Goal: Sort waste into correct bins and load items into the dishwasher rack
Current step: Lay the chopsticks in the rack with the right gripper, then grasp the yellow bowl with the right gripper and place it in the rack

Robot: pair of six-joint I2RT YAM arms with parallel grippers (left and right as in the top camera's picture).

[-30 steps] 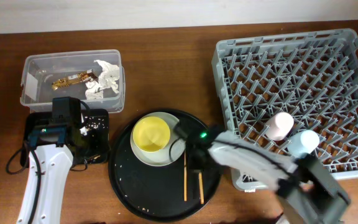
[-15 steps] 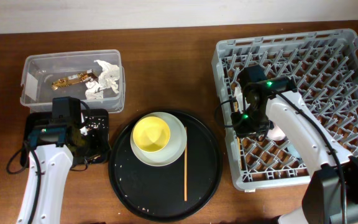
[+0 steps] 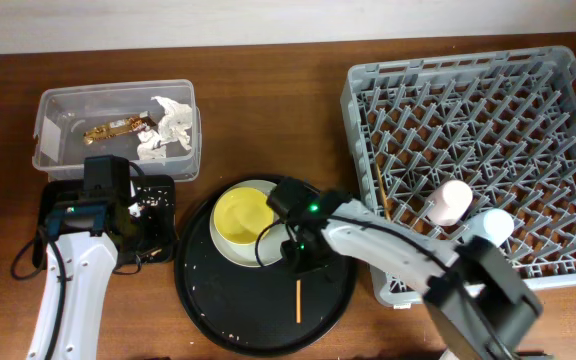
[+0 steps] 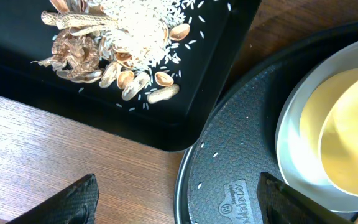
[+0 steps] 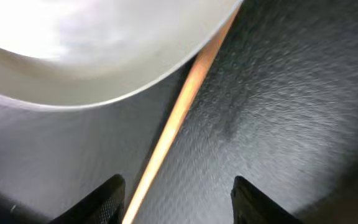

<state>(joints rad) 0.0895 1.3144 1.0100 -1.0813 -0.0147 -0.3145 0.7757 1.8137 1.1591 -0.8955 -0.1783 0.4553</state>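
Observation:
My right gripper [image 3: 303,258] [image 5: 182,202] hangs open just over the large round black tray [image 3: 218,310]. A thin wooden chopstick [image 5: 169,134] [image 3: 297,300] lies between its fingers, close to the left one and not gripped. Beside it the yellow bowl [image 3: 242,217] sits on the grey-green plate [image 3: 286,238] [image 5: 73,74]. A second chopstick [image 3: 380,190] lies in the dishwasher rack [image 3: 468,90] with the pink cup [image 3: 455,201] and blue cup [image 3: 496,226]. My left gripper [image 3: 140,228] [image 4: 179,202] is open and empty by the black tray bin [image 4: 216,68], which holds food scraps [image 4: 117,37]. The clear tub [image 3: 53,105] holds the tissue [image 3: 171,122] and gold wrapper [image 3: 113,128].
The round tray's rim [image 4: 188,180] nearly touches the corner of the black tray bin. Its other side lies close to the rack's front left corner [image 3: 380,290]. A black cable [image 3: 23,265] loops on the wood at the far left.
My right arm carried one chopstick from the round tray to the rack, let it go there, and came back over the remaining chopstick with its jaws opened. The left arm stayed still.

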